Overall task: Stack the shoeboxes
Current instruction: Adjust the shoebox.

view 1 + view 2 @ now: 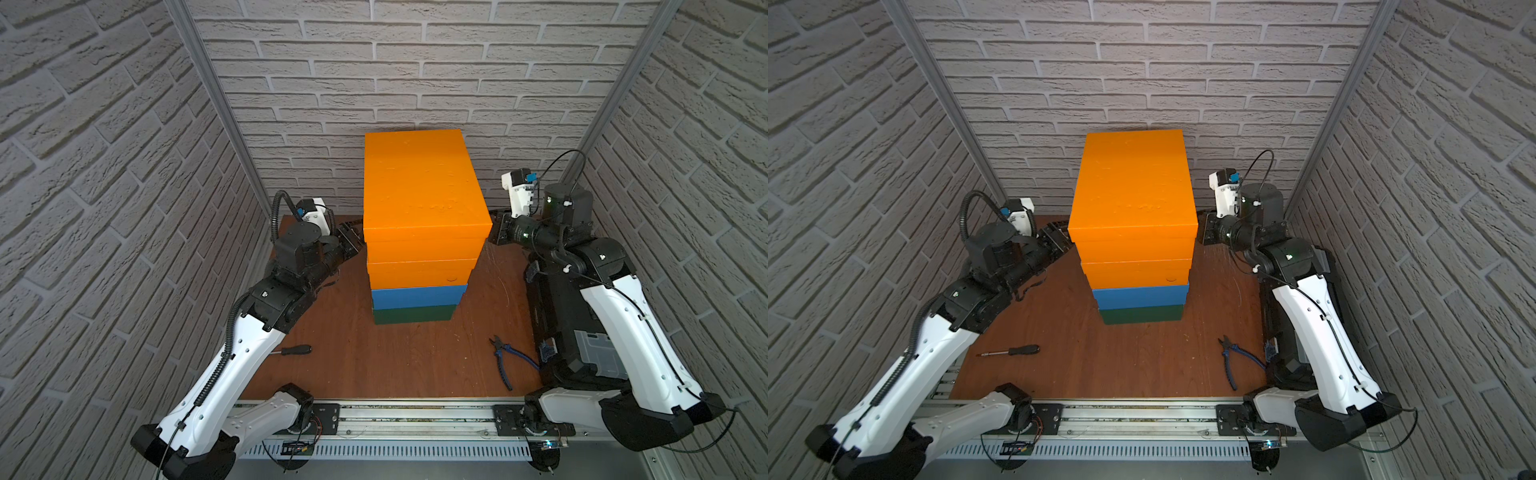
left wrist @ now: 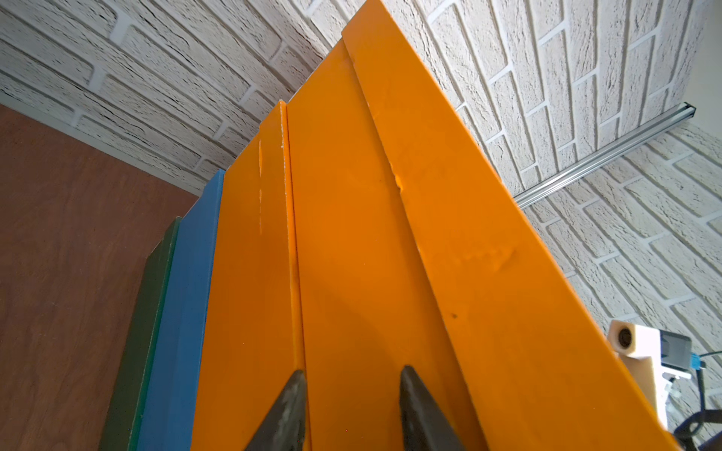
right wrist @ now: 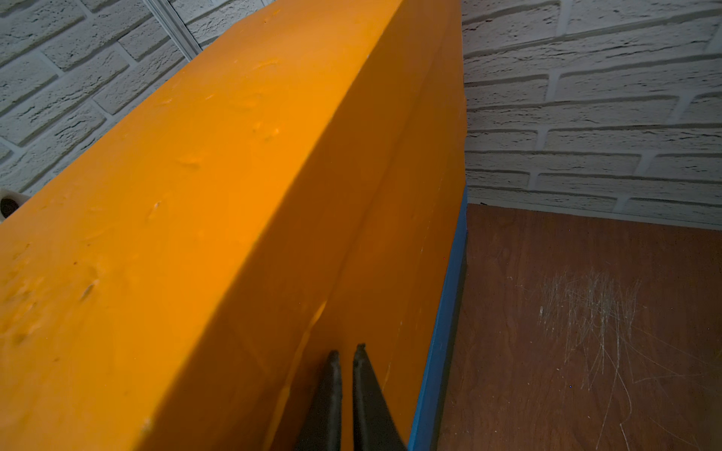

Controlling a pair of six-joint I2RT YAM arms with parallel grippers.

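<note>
Four high! The left hand half-spread, the right hand pinched together, both empty against the top orange shoebox. An uneven shove could slide it off.

The shoebox stack fills the middle of the table up toward 12 o'clock, near the back wall. The left gripper at its 9 o'clock and the right gripper at its 3 sit tight against its sides, leaving no gap there. Open wood lies at 6 o'clock, bounded by a screwdriver at 8 and pliers at 4. A black case fills the 3 o'clock edge.
</note>
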